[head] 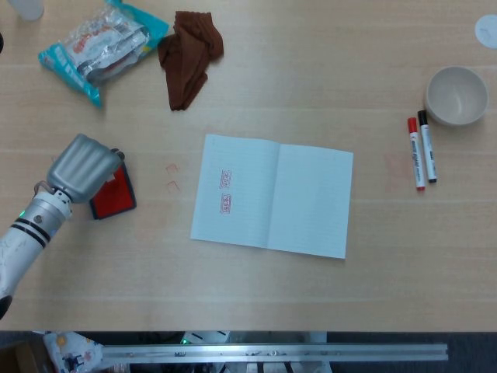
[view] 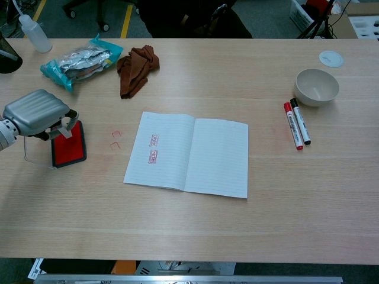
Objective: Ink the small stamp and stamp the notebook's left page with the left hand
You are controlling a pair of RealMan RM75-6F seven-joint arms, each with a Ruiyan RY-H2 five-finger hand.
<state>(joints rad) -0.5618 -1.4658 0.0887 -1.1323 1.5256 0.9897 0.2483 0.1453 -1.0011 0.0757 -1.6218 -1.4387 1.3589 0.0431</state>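
Tabletop: stamp [view: 65, 131] under left hand [view: 35, 113]

— Where's your notebook [head: 272, 195]?
— Mid-table. Your ink pad [head: 113, 194] sits at its nine o'clock, left hand [head: 82, 167] over the pad's far edge.
— And the markers [head: 422, 150]?
— Three o'clock, bowl [head: 457, 95] just behind them; cloth [head: 189, 56] and packet [head: 105, 41] at eleven.

I am working in what looks like a lab or test room rather than a home. My long pale wooden table [view: 249, 225] has an aluminium rail [head: 272, 353] along its near edge at the bottom of the head view. Past its far edge, at the top of the chest view, lie a dark floor with yellow tape lines [view: 127, 18] and chair castors [view: 102, 25], and a squeeze bottle [view: 32, 34] stands at upper left.
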